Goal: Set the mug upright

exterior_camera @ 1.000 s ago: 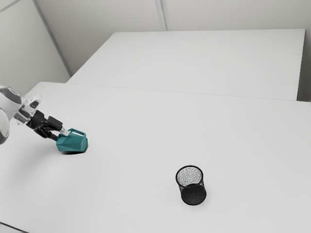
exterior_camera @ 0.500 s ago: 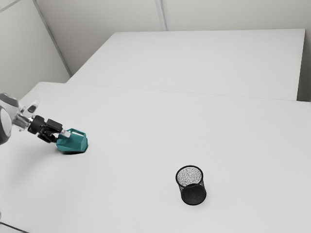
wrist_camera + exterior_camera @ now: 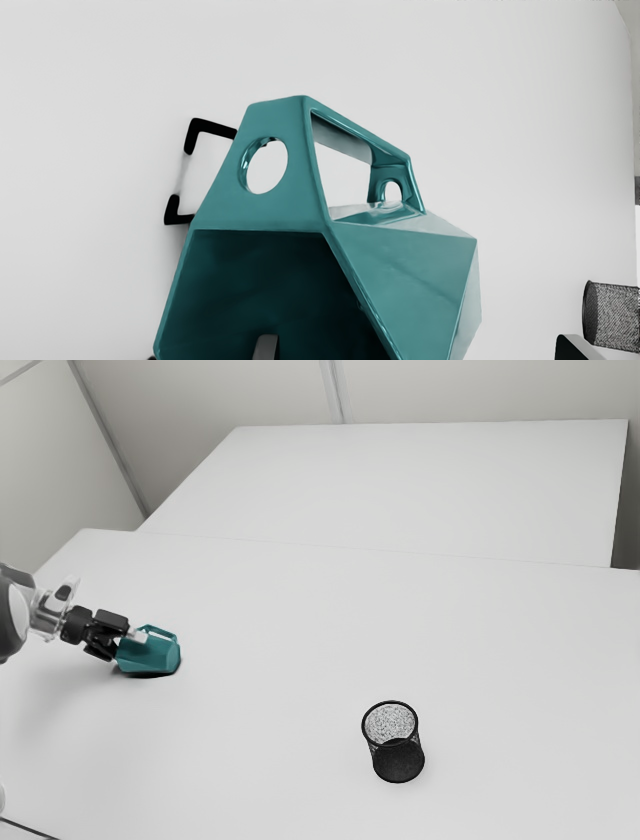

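The teal faceted mug (image 3: 150,655) lies on its side toward the exterior view's left, its handle uppermost and its mouth facing my gripper (image 3: 126,643). In the wrist view the mug (image 3: 410,270) shows its dark hollow and the handle with a round hole. My gripper (image 3: 418,347) stands open there with its fingers wide apart: one fingertip (image 3: 266,347) is at the mouth, over the dark inside, and the other is outside, past the mug's faceted side wall. That wall lies between them, not pinched.
A black mesh cup (image 3: 398,745) stands well away from the mug, nearer the exterior view's bottom; in the wrist view this mesh cup (image 3: 612,315) is beyond the outer finger. Black angular shapes (image 3: 192,135) appear beside the mug on the white table (image 3: 280,660).
The arm behind my hand has sunk and my hand has tilted to a flatter angle, its tips staying at the mug's mouth. The mug and mesh cup have not visibly moved.
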